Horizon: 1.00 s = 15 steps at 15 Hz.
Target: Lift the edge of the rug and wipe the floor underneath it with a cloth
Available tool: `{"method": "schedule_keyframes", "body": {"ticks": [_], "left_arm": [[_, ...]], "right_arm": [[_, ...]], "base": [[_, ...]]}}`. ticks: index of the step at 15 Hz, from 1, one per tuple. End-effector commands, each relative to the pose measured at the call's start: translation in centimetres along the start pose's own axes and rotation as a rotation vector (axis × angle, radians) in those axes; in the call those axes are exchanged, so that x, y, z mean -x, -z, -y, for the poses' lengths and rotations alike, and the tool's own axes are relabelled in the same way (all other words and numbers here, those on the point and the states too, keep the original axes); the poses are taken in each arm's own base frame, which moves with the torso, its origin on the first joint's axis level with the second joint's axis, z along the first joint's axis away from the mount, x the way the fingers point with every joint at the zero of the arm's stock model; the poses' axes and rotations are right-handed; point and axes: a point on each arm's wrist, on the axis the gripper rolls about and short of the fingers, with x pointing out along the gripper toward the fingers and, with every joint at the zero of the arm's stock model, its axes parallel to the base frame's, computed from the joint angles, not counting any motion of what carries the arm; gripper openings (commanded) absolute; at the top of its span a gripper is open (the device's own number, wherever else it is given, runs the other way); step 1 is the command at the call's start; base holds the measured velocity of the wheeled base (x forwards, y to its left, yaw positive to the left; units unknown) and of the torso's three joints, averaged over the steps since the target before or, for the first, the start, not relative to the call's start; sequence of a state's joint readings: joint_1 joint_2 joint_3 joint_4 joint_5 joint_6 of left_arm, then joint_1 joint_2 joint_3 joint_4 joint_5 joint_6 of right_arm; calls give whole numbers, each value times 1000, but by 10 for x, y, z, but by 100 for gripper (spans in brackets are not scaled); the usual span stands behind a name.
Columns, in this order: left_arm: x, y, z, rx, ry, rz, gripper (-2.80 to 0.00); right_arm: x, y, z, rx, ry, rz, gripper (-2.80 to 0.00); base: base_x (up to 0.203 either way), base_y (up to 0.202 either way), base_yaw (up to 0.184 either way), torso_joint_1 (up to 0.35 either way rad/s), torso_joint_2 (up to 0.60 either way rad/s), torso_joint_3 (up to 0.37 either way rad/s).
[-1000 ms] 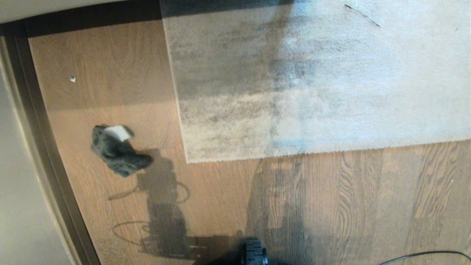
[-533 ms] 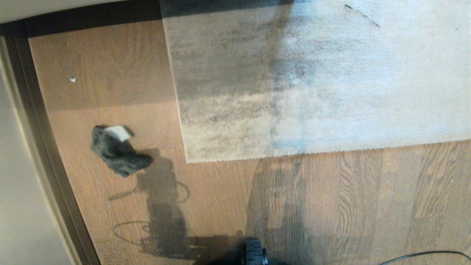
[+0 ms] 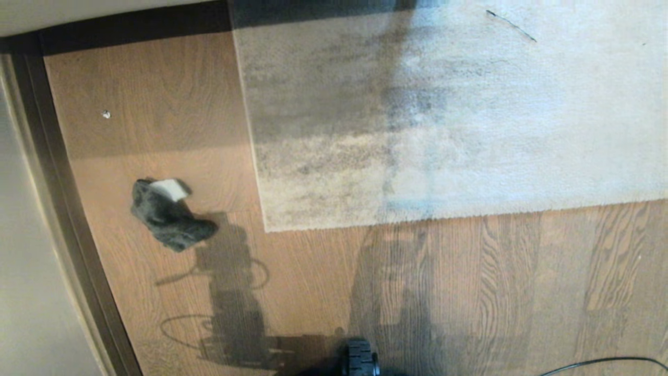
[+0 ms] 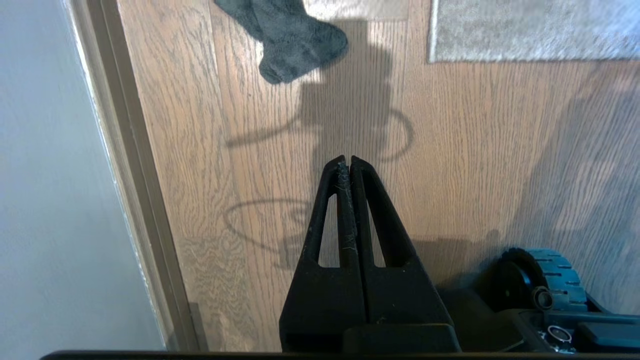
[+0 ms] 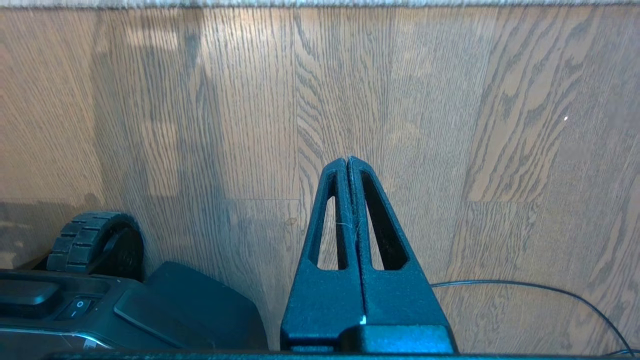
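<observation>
Left tool (image 4: 348, 161): jaws pressed together, empty, pointing out over bare floor (image 3: 323, 282), well short of the cloth (image 4: 290, 42). Right tool (image 5: 348, 162): jaws likewise closed on nothing, held above the planks with the rug's near border just visible beyond it. Neither arm shows in the head view; only their shadows fall on the wood.

Against the earlier frames: whole head view has slid slightly down, small white speck (image 3: 106, 114) and rug streak (image 3: 510, 26) alike, so the camera shifted, not the things. Cloth and rug keep their places relative to each other.

Cloth (image 3: 169, 214) lies crumpled on the floor, pale face showing at one end, left of the rug edge (image 3: 267, 225), apart from it. Rug lies flat. Dark baseboard (image 3: 68, 219) runs along the far left. Base wheel (image 3: 360, 360) and a black cable (image 3: 600, 361) sit at the near edge.
</observation>
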State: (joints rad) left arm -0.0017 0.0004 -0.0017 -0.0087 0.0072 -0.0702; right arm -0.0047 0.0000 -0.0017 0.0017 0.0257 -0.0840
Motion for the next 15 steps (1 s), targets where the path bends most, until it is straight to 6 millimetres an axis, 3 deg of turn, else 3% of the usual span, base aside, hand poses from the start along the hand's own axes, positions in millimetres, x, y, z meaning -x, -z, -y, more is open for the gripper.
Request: {"method": "schedule_keyframes", "body": {"ticks": [1,15], "left_arm": [[0,0,0,0,-1,1,-280],[0,0,0,0,2,-1,-280]], "right_arm": [[0,0,0,2,-1,-1,-280],[0,0,0,2,-1,-1,-280]], "base": [[0,0,0,5,2,141],[0,0,0,3,2,198]]}}
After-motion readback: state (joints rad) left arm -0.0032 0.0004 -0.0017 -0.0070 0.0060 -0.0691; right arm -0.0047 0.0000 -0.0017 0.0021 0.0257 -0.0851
